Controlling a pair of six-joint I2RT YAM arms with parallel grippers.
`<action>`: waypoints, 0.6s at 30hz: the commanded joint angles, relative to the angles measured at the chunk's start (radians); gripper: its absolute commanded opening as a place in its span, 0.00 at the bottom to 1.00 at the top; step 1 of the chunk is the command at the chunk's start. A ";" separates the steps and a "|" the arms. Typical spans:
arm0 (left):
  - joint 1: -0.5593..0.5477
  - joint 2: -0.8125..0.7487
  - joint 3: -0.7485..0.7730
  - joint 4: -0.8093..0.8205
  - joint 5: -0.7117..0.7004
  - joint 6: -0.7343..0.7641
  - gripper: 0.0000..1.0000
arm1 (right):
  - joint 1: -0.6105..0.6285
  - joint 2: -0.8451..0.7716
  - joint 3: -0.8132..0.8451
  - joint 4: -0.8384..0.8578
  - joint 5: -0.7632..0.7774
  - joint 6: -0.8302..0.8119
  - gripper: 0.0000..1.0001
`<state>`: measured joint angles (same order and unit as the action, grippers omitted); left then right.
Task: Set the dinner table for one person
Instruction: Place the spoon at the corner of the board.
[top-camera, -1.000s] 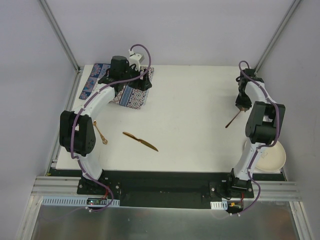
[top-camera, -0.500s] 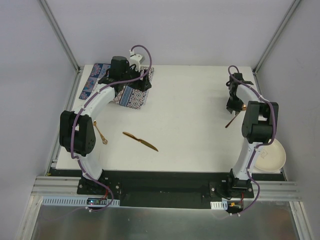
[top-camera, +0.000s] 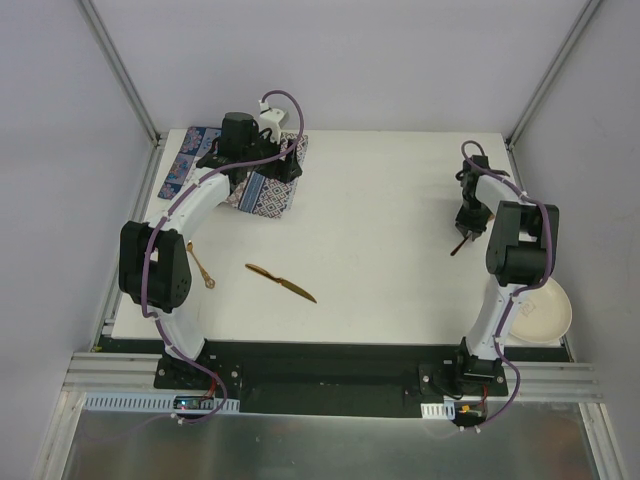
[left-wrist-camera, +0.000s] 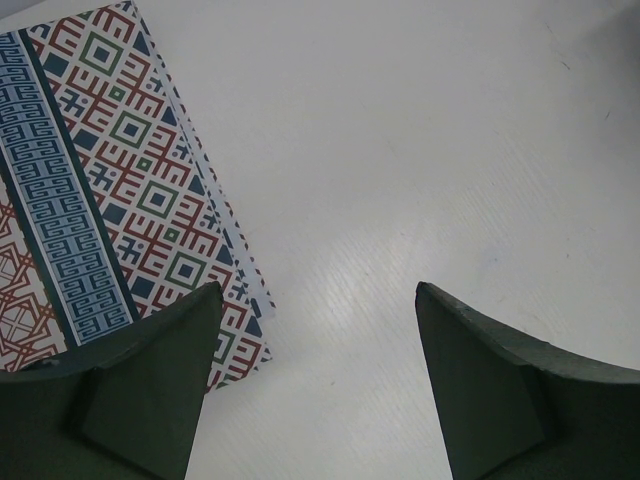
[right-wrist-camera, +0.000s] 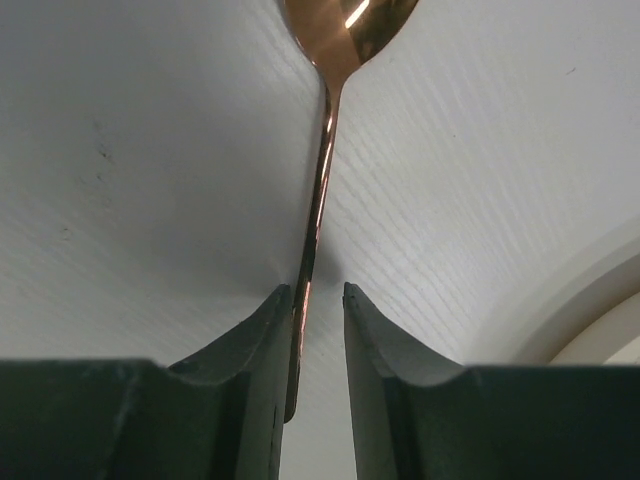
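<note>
The spoon (right-wrist-camera: 322, 170), thin, stiff, slick metal (light too, I'd judge), lies near the table's (top-camera: 380, 200) right edge; the right gripper (right-wrist-camera: 310, 300) straddles its handle, best held mid-handle. Left gripper (left-wrist-camera: 315, 320) gapes wide, empty, beside the placemat (left-wrist-camera: 110, 190).

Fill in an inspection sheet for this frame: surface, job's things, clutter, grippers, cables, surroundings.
Surface: white dinner table, flat, edged by metal rails.
Job's things: patterned placemat at the far left, partly under the left arm; gold knife lying near the middle; small gold spoon by the left arm; copper spoon on the right side; pale plate at the near right corner.
Clutter: nothing seen.
Grippers: left gripper open over the placemat's edge, holding nothing; right gripper part open around the copper spoon's handle.
Cables: purple cable looped along each arm, clear of the cutlery.
Surroundings: plain grey walls, metal frame posts.
</note>
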<state>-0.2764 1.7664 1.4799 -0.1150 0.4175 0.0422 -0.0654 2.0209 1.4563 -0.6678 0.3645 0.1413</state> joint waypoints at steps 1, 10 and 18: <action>-0.009 -0.033 0.016 0.009 0.007 0.016 0.77 | -0.010 -0.027 -0.013 -0.024 0.008 0.055 0.30; -0.010 -0.030 0.020 0.011 0.015 0.008 0.77 | -0.024 -0.030 -0.045 -0.062 0.022 0.083 0.27; -0.010 -0.036 0.030 0.009 0.032 -0.001 0.77 | -0.045 -0.053 -0.097 -0.055 0.034 0.080 0.16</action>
<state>-0.2764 1.7664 1.4799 -0.1162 0.4187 0.0410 -0.0895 1.9911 1.3956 -0.6846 0.3828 0.2031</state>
